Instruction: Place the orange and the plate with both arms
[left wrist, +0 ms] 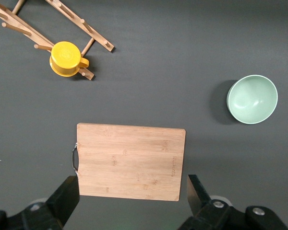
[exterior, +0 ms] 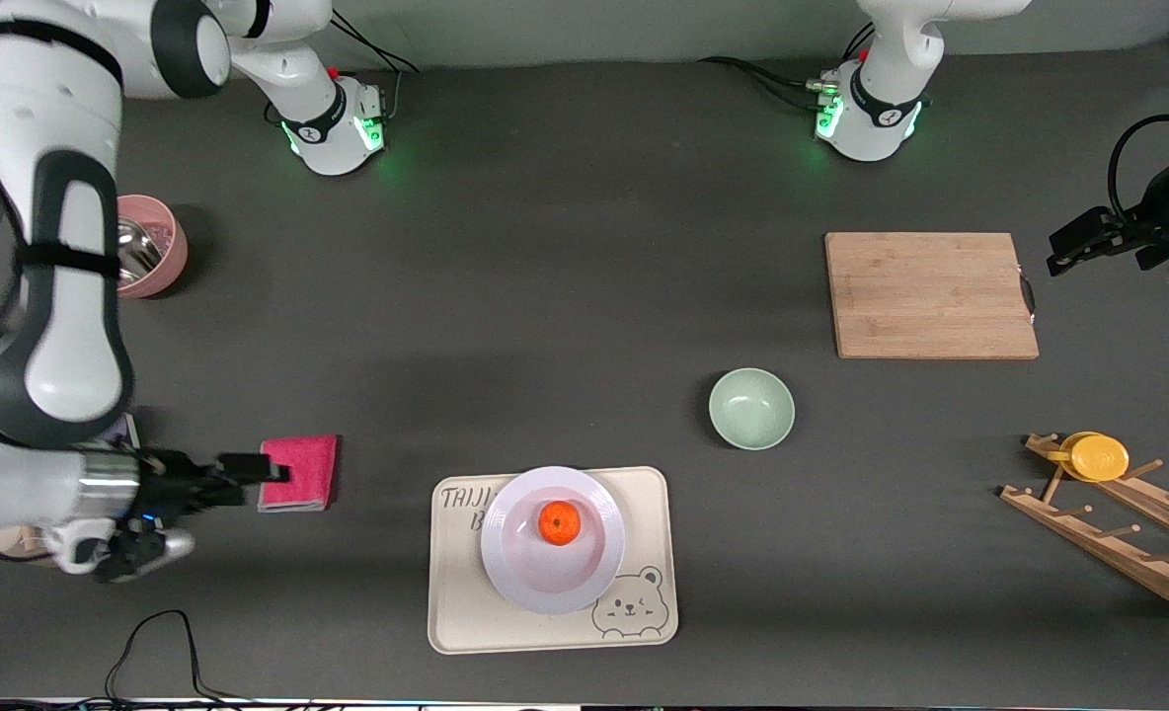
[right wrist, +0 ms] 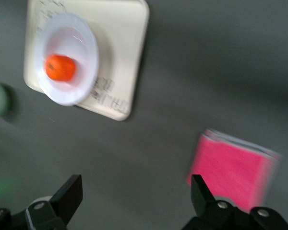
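The orange point(exterior: 560, 522) sits in the middle of the plate point(exterior: 553, 583), and the plate rests on the cream bear tray point(exterior: 466, 612), close to the front camera near the middle of the surface point(exterior: 545, 296). My right gripper point(exterior: 254, 472) hangs well up in the air at the right arm's end of the surface, above the edge of the pink cloth point(exterior: 303, 474); its fingers point(right wrist: 67, 196) are spread wide apart with nothing between them. My left gripper point(exterior: 1063, 252) is up in the air at the left arm's end, beside the wooden cutting board point(exterior: 930, 294), likewise wide open and empty, its fingers point(left wrist: 65, 196) framing the board in the left wrist view. The mint-green bowl point(exterior: 751, 408) stands between the board and the tray. The yellow mug point(exterior: 1098, 457) rests on the wooden rack point(exterior: 1118, 538).
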`<state>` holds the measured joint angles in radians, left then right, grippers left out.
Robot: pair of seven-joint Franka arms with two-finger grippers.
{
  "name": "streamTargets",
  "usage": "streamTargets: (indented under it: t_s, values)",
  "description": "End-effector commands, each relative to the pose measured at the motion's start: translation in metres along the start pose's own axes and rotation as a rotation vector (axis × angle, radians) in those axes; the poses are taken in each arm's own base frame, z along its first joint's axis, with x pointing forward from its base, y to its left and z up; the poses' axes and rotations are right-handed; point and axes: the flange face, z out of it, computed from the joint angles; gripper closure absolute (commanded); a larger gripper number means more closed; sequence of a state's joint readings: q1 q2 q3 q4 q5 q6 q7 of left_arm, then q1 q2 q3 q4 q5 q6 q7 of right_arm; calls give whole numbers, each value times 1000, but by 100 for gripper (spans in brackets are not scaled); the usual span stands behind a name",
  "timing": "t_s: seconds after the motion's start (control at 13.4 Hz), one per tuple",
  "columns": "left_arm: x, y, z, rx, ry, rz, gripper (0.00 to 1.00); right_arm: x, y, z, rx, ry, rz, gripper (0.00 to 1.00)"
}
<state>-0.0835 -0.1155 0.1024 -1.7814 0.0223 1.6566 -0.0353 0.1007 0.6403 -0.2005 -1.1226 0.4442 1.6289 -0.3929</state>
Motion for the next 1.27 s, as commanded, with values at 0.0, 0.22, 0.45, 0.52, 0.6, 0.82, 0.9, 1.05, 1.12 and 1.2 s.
streamTargets:
  t_s: [0.0, 0.22, 0.45, 0.52, 0.6, 0.82, 0.9, 1.05, 1.12, 1.2]
  values:
    - [4, 0, -3, 2, 6, -3, 0, -58, -20, -76, -134, -1, 78, 0]
    - [4, 1, -4, 0, 8, -3, 0, -123, -36, -124, -235, 2, 131, 0]
    - [5, 1, -4, -3, 9, -3, 0, -158, -61, -143, -308, 8, 156, 0]
    - [5, -1, -4, -3, 9, -8, 0, -166, -65, -147, -315, 12, 159, 0]
    - [7, -1, -1, -2, 3, -8, 0, -171, -67, -151, -321, 13, 160, 0]
    - [7, -2, -1, -4, 3, -10, 0, -172, -68, -160, -348, 0, 160, 0]
    - [7, -2, -1, -4, 3, -10, 0, -172, -68, -162, -354, 3, 158, 0]
    - [7, -2, -1, -4, 2, -8, 0, -168, -65, -159, -354, -2, 162, 0]
    - [7, -2, -1, -5, 1, -8, 0, -168, -64, -159, -354, -2, 163, 0]
    - [7, -2, -1, -5, 1, -8, 0, -169, -64, -160, -354, 0, 166, 0]
